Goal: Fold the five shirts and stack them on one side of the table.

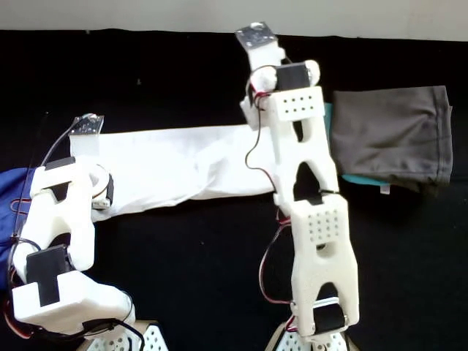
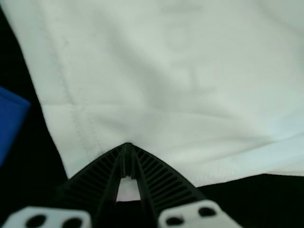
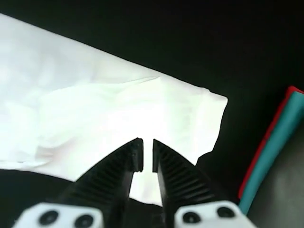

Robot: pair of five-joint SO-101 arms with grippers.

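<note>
A white shirt point(image 1: 175, 164) lies folded into a long strip across the middle of the black table point(image 1: 183, 278). My left gripper point(image 2: 127, 146) is shut at the shirt's left end point(image 2: 166, 85), with white cloth showing between its fingers. My right gripper point(image 3: 147, 154) sits at the strip's right end point(image 3: 118, 109), its jaws a narrow slit apart and held above the white cloth. In the high view the right arm point(image 1: 296, 110) covers that end. At the right is a stack topped by a folded dark grey shirt point(image 1: 387, 135) over a teal one point(image 1: 365, 180).
A blue shirt point(image 1: 14, 194) lies at the table's left edge, beside the left arm point(image 1: 58, 219), and shows as a blue corner point(image 2: 9, 118). Red and teal edges of the stack point(image 3: 278, 137) lie close to the right gripper. Bare black table runs along the front.
</note>
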